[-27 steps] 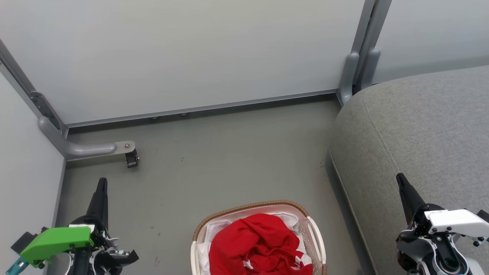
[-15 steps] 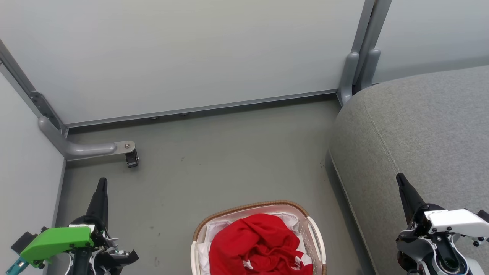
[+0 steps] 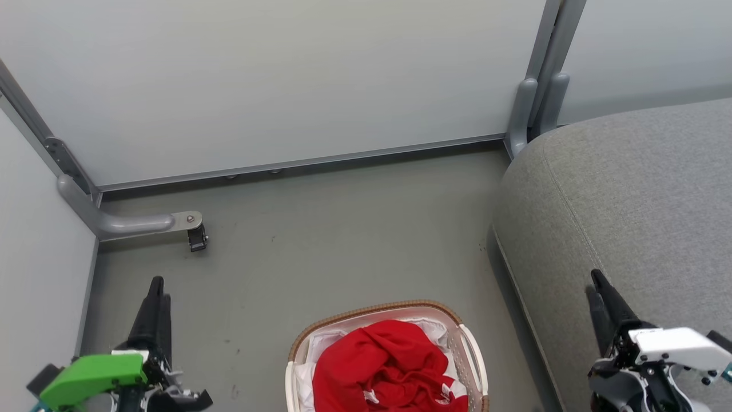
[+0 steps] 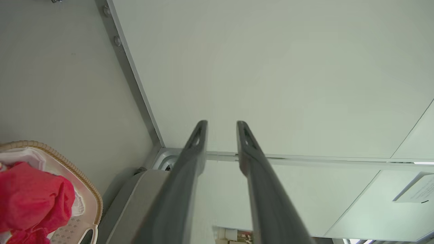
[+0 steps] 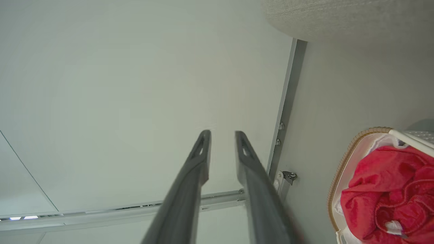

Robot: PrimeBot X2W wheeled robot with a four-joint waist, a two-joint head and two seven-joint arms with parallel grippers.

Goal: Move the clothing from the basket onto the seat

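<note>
Left tool [image 3: 156, 283], right tool [image 3: 595, 279] drawn back, parted, empty, floor [image 3: 474, 286] gap between basket [image 3: 372, 308] and seat [image 3: 629, 189]

Green-capped L claw [image 3: 156, 282], white-capped R claw [image 3: 595, 279]

**Legible text:** none that I can read from my station.

**(a)** A white sheet [image 4: 414, 189] is fixed to a wall panel [image 4: 271, 67], on the far side of the left wrist view from the basket [image 4: 73, 225]. It carries faint lines of print and one short dark mark near its lower edge, all too small to make out.

**(b)** Inside the basket, the red clothing [image 3: 389, 366] shows small white marks [image 3: 370, 396] near its lower folds. I cannot tell whether they are lettering, a badge or plain trim.
</note>
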